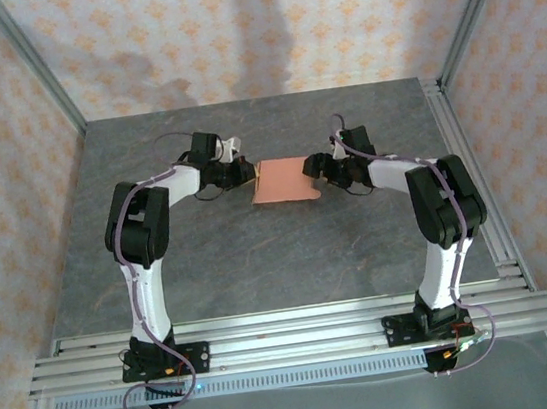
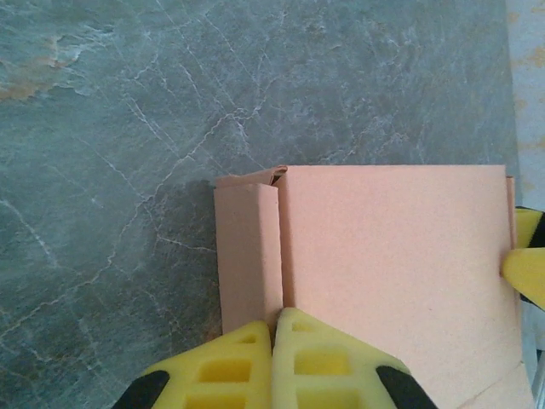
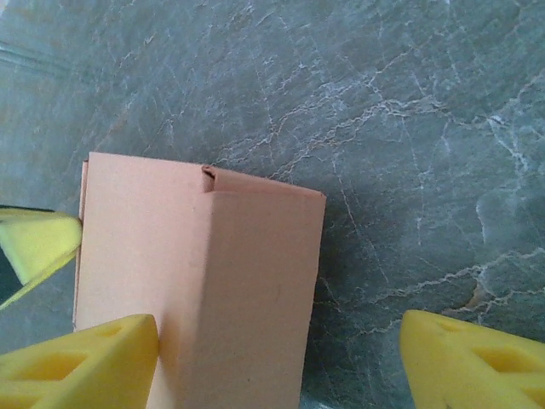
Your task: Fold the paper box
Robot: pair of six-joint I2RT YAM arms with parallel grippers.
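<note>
The paper box [image 1: 282, 180] is a flat salmon-orange card lying mid-table between both arms. In the left wrist view the paper box [image 2: 392, 256] shows a narrow folded strip along its left side. My left gripper [image 2: 274, 328] has its yellow fingertips pressed together right on the crease beside that strip, at the card's left end [image 1: 247, 172]. My right gripper [image 1: 316, 171] stands open at the card's right end. In the right wrist view the paper box [image 3: 213, 273] has a bent side panel between the fingers of my right gripper [image 3: 279, 324], one finger [image 3: 94, 362] over the card, the other over the table.
The grey marble-patterned table [image 1: 262, 267] is bare around the card. Aluminium rails run along the near edge [image 1: 291, 333] and the right side [image 1: 478, 188]. Patterned walls close in the back and sides.
</note>
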